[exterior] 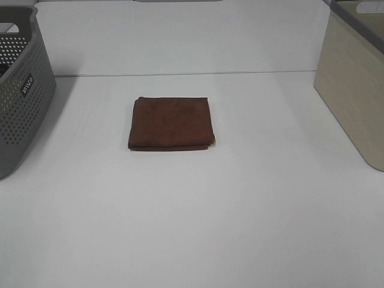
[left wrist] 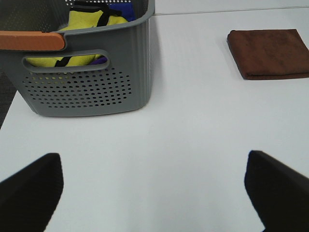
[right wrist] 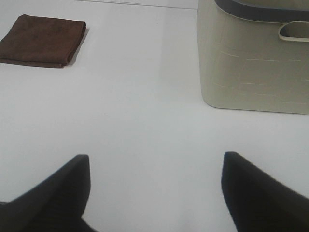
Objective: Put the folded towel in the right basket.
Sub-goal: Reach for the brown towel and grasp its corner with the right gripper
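A folded brown towel (exterior: 172, 123) lies flat in the middle of the white table (exterior: 198, 228). It also shows in the left wrist view (left wrist: 270, 53) and the right wrist view (right wrist: 42, 40). The beige right basket (exterior: 355, 90) stands at the table's right edge and shows in the right wrist view (right wrist: 253, 63). My left gripper (left wrist: 153, 191) is open and empty, well short of the towel. My right gripper (right wrist: 155, 193) is open and empty, apart from towel and basket. Neither gripper shows in the exterior view.
A grey perforated basket (exterior: 21, 90) stands at the left edge. The left wrist view shows yellow and blue cloth (left wrist: 91, 21) inside it and an orange handle (left wrist: 31, 40) on its rim.
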